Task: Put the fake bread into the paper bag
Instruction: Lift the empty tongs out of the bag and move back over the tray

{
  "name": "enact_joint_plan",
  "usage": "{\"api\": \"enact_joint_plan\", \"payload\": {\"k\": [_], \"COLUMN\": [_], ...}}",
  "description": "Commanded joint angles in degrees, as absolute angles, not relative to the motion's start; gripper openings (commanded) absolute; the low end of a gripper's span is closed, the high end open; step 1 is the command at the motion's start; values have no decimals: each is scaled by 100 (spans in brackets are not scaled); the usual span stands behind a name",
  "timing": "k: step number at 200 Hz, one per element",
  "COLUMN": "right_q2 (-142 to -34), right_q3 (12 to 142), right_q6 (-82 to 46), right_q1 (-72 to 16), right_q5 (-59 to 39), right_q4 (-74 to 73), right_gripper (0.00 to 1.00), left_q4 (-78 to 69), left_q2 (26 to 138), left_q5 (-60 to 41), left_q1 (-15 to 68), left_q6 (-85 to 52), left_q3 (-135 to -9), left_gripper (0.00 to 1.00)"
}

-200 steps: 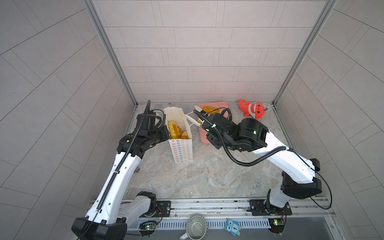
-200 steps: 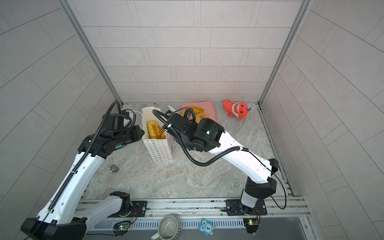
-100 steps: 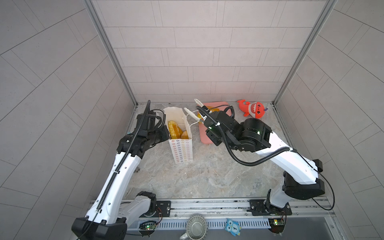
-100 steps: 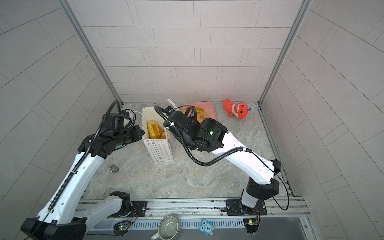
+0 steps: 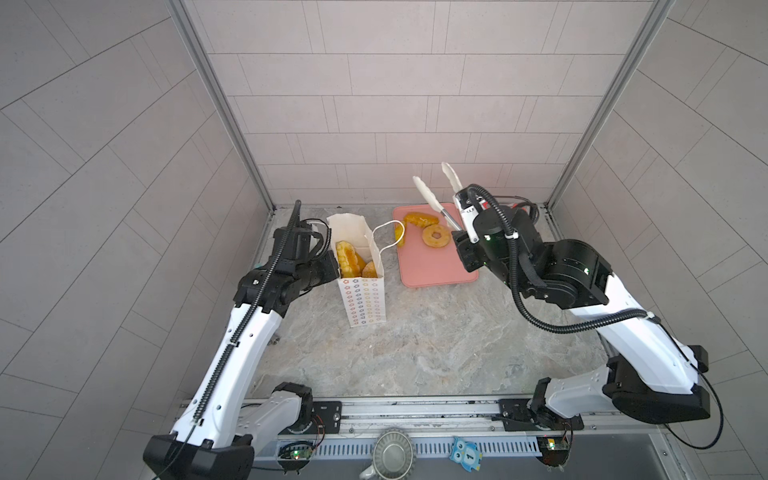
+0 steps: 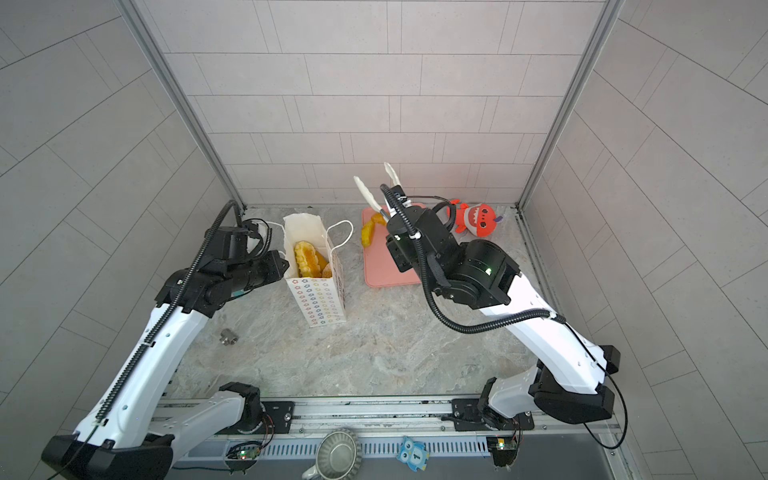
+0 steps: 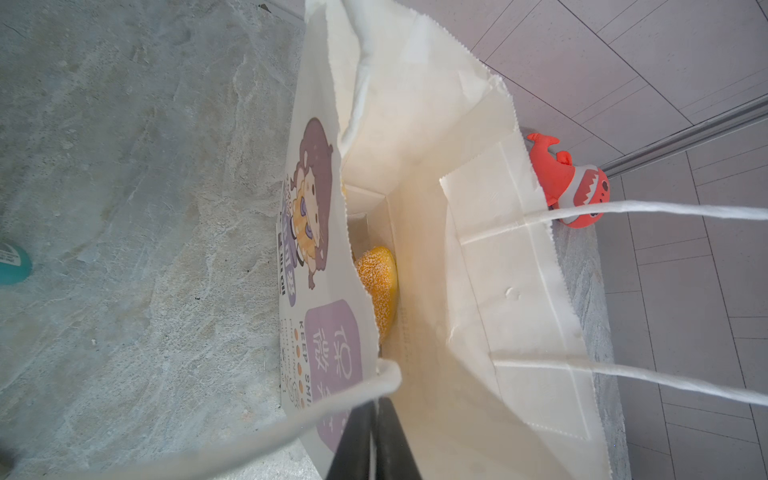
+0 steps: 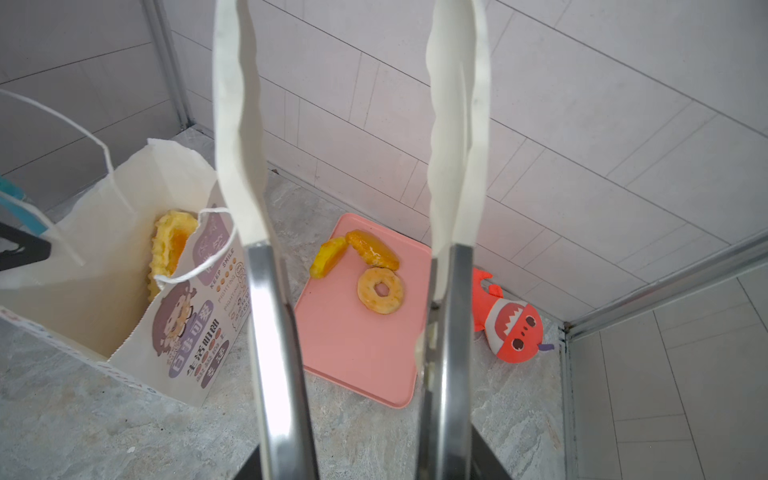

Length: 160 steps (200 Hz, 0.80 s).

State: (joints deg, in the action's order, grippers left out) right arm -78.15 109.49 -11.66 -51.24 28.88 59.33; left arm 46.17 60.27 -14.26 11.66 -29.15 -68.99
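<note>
1. One paper bag (image 5: 361, 299), rim pinched in the closed left gripper (image 7: 374, 440): any tug tips it.
2. Then the right gripper (image 8: 368, 465) clamps the tongs (image 8: 241, 166), tips apart, empty; could snag the cord handle (image 5: 384, 235).
3. Three fake bread (image 8: 380, 289) pieces on the tray (image 8: 357, 357) beyond the tips look slippery.

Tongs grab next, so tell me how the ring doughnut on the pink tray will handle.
The ring doughnut looks smooth and rounded, so it may slip in the tongs. Lying flat on the pink tray, it probably won't roll.
</note>
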Motion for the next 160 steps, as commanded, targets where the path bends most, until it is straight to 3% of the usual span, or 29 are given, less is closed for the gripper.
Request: {"api": "enact_joint_plan", "payload": {"k": [1, 60, 160], "right_q2": [-7540, -7426, -8142], "right_q3": [10673, 9846, 9417], "right_q6": [-1524, -1897, -2016], "right_q1": [-4622, -3468, -3107], "right_q5": [2381, 1297, 541], "right_q4": [5545, 5295, 5020], "right_gripper": [50, 50, 50], "left_q4": [4579, 4578, 4570], "left_q2": [5957, 5958, 5977], "left_q5": [-1416, -1413, -1411], "left_q1": [1178, 1181, 1178], "left_q6": [-2940, -2931, -2909], "left_q3": [-6936, -6921, -6888], "left_gripper": [10, 10, 10]}}
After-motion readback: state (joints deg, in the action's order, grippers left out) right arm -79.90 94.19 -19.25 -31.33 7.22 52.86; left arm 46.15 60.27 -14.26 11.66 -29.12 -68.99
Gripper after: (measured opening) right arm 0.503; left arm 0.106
